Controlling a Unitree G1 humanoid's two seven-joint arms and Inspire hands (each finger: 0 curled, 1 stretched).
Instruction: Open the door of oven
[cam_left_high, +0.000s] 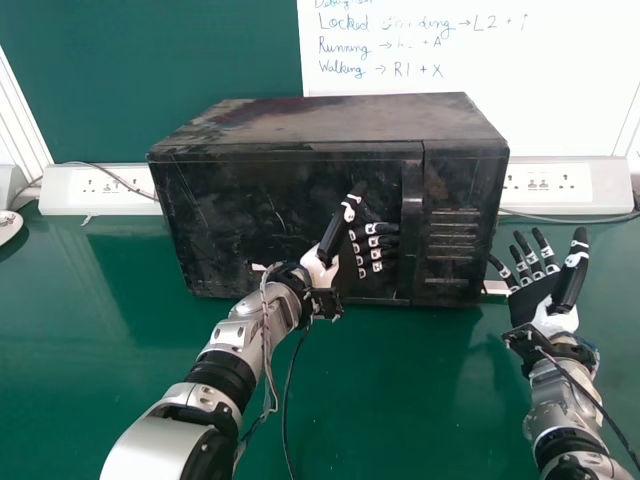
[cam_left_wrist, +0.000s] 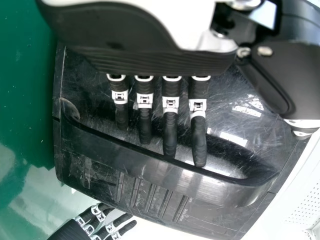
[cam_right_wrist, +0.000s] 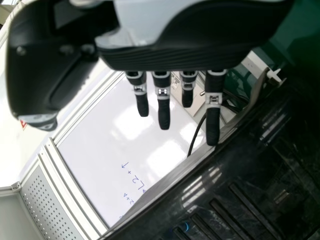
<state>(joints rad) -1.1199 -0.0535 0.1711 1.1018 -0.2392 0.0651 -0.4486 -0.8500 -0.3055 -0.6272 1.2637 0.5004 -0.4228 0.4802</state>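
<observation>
The oven (cam_left_high: 300, 125) sits on the tabletop (cam_left_high: 400, 400), its door (cam_left_high: 230, 220) closed. The left hand (cam_left_high: 322, 268) is in front of the oven, fingers out straight at the handle (cam_left_high: 411, 220); whether they touch it I cannot tell. The right hand (cam_left_high: 535, 298) is just beside the oven's right side, fingers open. Behind the oven is a whiteboard (cam_left_high: 570, 90).

Green table (cam_left_high: 420, 400) — handwritten whiteboard (cam_left_high: 560, 90) — white socket panels (cam_left_high: 575, 188).
</observation>
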